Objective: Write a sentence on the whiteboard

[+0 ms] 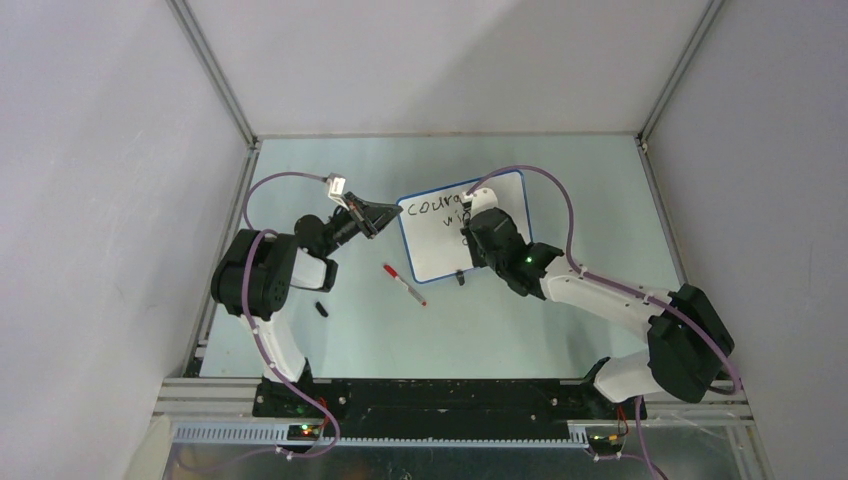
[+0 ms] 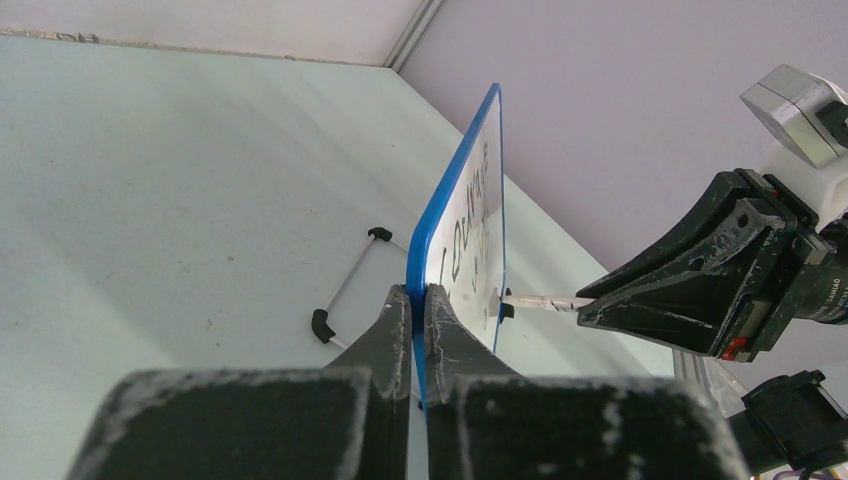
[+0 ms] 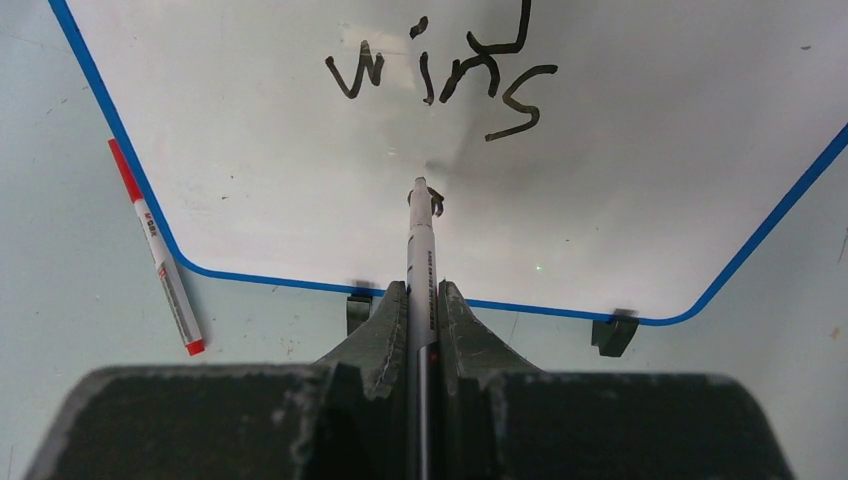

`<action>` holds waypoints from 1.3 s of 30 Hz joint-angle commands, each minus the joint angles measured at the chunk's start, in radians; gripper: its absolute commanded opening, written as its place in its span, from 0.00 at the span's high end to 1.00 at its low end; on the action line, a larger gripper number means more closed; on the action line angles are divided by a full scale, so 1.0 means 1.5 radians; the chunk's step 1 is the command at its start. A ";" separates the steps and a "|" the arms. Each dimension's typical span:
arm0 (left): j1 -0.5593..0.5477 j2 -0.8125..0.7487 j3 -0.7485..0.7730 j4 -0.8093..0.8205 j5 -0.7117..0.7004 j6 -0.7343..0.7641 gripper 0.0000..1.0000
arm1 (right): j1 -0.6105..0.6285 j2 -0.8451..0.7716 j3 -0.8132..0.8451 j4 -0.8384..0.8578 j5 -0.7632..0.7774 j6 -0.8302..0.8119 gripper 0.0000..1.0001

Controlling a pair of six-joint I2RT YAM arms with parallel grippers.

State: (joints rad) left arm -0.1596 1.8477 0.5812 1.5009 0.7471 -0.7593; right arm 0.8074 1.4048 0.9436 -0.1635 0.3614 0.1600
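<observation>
Whiteboard (image 1: 430, 250) stands propped on its black feet (image 3: 613, 333) near the middle of the pale green table (image 1: 580, 190). It has a blue rim all round, and its written face is turned toward the right arm.

Sentence (image 3: 440, 80), legible parts: "coura" on the top line in the overhead view, the rest hidden behind the arm. "wins" is on the second line, set further right, and is clear in the right wrist view. A small black stroke sits below "wins", just beside the pen tip.

Right gripper (image 3: 420, 295): jaws clamped on a black marker (image 3: 421, 240). The barrel runs straight out between the fingers, with the tip at the board face under "wins". Contact looks likely but I cannot confirm it.

Left gripper (image 2: 418, 300): fingers pinched on the board's blue rim at its left edge, one finger on each face. From that wrist the board is seen edge-on, with the other gripper and its marker beyond it.

Off the board: a red-capped marker (image 1: 404, 284) lies flat on the table, just beside the lower left corner. A small black piece (image 1: 321, 309) lies apart, near the left arm; I cannot tell what it is.
</observation>
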 commanded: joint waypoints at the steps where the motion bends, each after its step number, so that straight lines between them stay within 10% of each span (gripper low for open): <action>1: -0.002 -0.010 -0.004 0.020 0.017 0.036 1.00 | -0.009 -0.001 0.001 0.015 0.018 0.002 1.00; 39: -0.002 -0.008 -0.002 0.020 0.019 0.035 1.00 | -0.051 0.022 0.030 0.013 -0.023 0.013 1.00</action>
State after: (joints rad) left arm -0.1596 1.8477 0.5812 1.5009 0.7467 -0.7593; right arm 0.7368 1.4250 0.9447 -0.1627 0.3302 0.1684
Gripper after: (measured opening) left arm 0.018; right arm 0.133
